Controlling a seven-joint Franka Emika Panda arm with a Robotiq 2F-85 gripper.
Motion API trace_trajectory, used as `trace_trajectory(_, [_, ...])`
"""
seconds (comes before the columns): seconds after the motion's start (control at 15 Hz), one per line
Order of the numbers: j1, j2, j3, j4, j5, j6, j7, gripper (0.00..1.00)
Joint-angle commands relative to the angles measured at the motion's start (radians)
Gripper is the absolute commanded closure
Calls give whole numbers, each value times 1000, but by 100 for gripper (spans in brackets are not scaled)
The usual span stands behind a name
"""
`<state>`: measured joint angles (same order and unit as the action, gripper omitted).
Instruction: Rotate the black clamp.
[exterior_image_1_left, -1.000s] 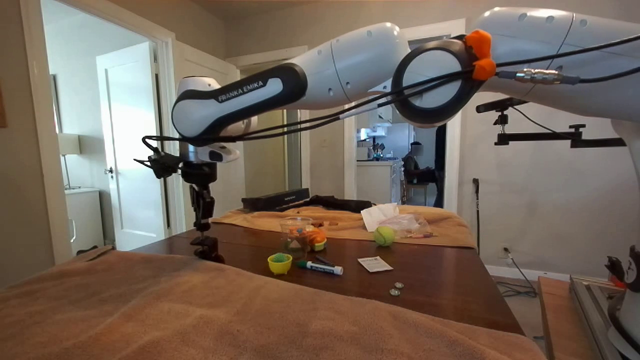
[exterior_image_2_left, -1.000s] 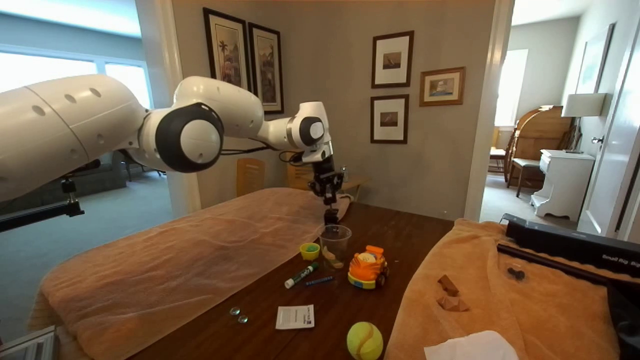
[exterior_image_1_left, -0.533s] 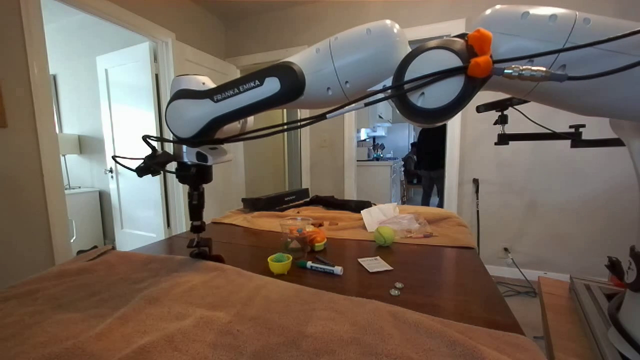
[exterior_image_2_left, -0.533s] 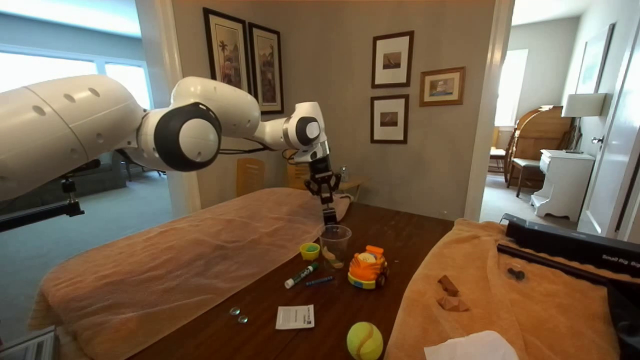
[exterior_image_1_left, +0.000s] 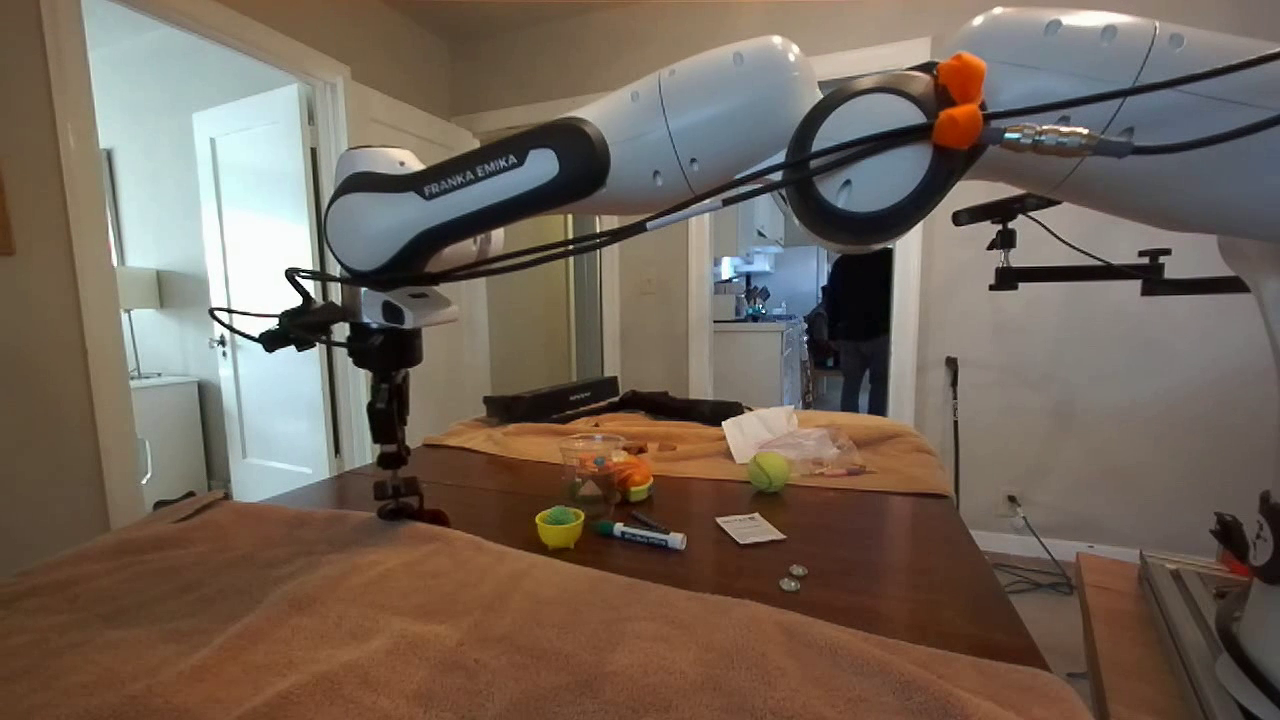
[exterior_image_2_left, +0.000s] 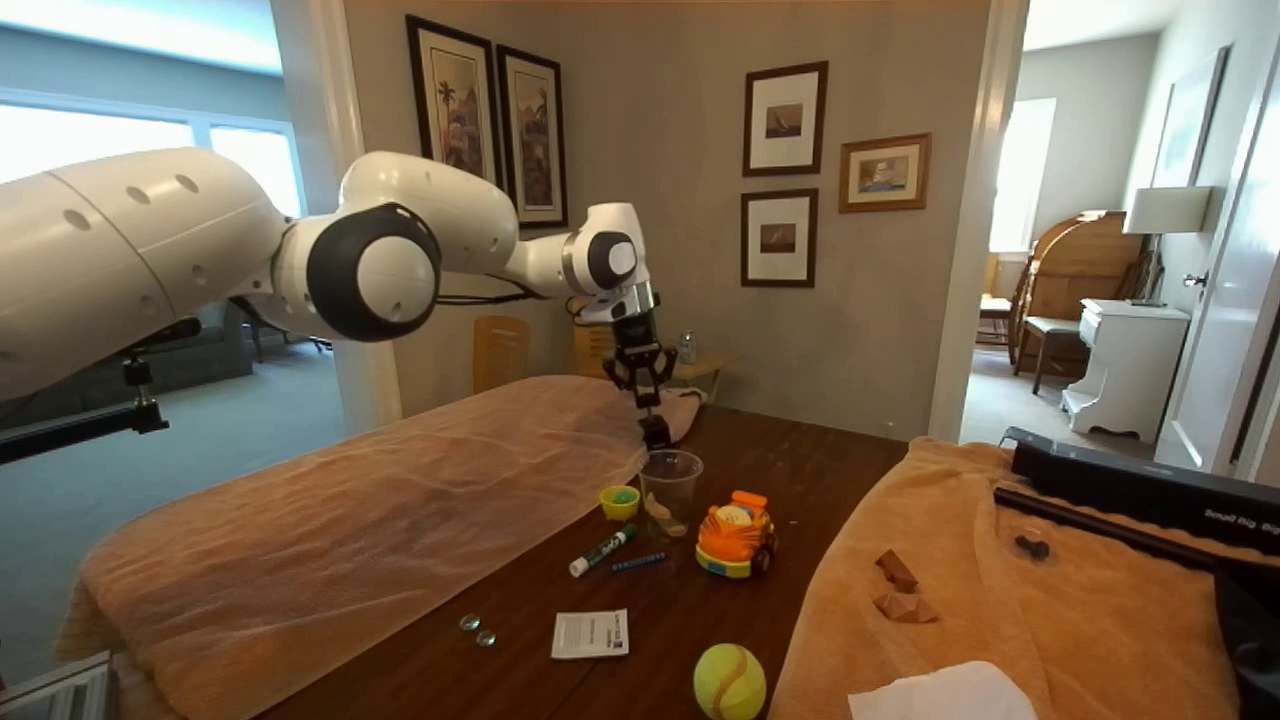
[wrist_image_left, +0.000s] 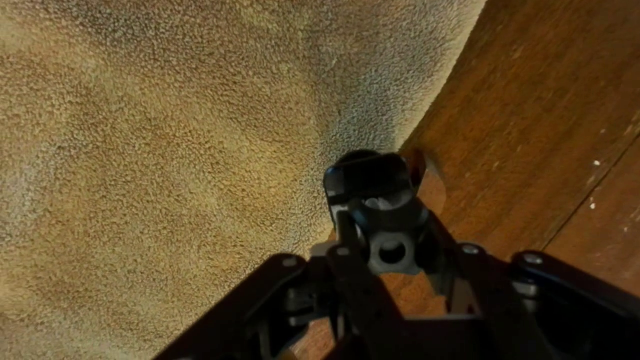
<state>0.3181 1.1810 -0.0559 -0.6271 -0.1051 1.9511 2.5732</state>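
I have the gripper (exterior_image_2_left: 648, 397) pointing down, pinching the black clamp (wrist_image_left: 371, 176) by its upper end. In the wrist view the gripper reaches in from six o'clock, and the clamp sits off centre toward three o'clock, over the line where a tan towel (wrist_image_left: 175, 150) meets the bare tabletop (wrist_image_left: 540, 110). I cannot tell whether its base touches either. In an exterior view the clamp leans slightly and shows beyond a clear plastic cup (exterior_image_2_left: 668, 490), apart from it, near its twelve o'clock. Around that cup I see a small yellow cup (exterior_image_2_left: 619, 509) at nine, an orange toy car (exterior_image_2_left: 733, 540) at four, a green-and-white marker (exterior_image_2_left: 602, 552) between seven and eight, and a tennis ball (exterior_image_2_left: 730, 682) toward five.
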Motion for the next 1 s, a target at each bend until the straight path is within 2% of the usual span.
trace_trajectory(0.0, [-1,-16,18,-43,19,-14,15,91])
trace_trajectory(0.07, [-1,-14,16,-44,8,18,-9,41])
trace_trajectory(0.2, [-6,-19,24,-52,1,42,-80,34])
trace_trajectory(0.47, [-34,-45,62,-95,13,116,-278,5])
trace_trajectory(0.53, [-44,-49,76,-99,15,138,-339,1])
trace_trajectory(0.73, [-84,-76,136,-117,29,149,-522,0])
trace_trajectory(0.93, [-132,-108,205,-137,43,104,-696,0])
